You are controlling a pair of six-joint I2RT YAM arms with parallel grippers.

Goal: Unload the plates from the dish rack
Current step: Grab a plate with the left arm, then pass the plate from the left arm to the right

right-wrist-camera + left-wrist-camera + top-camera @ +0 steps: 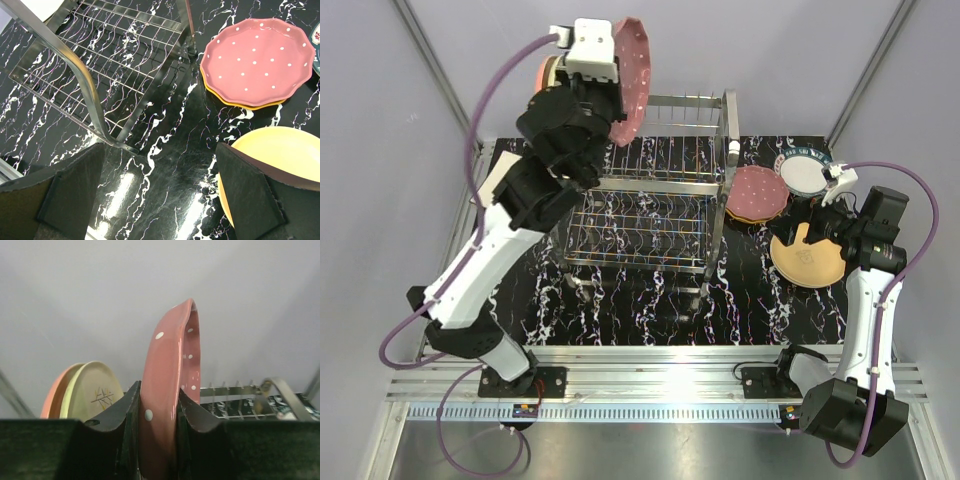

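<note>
My left gripper [608, 95] is shut on a maroon white-dotted plate [632, 75] and holds it on edge, high over the back left of the silver wire dish rack [655, 190]. In the left wrist view the plate [170, 385] stands between my black fingers [120, 415]. A pink plate [54, 395] and a cream plate [95, 392] stand on edge behind it. My right gripper [798, 238] is open and empty above the table, right of the rack [90, 65]. Beside it lie an orange plate [810, 262], a second maroon dotted plate [756, 193] and a white teal-rimmed plate [804, 174].
The table has a black marbled top [650, 310]. In the right wrist view the dotted plate [255, 60] lies on another orange plate [235, 102]. Metal frame posts [430, 60] rise at the back left and back right. An aluminium rail [650, 385] runs along the near edge.
</note>
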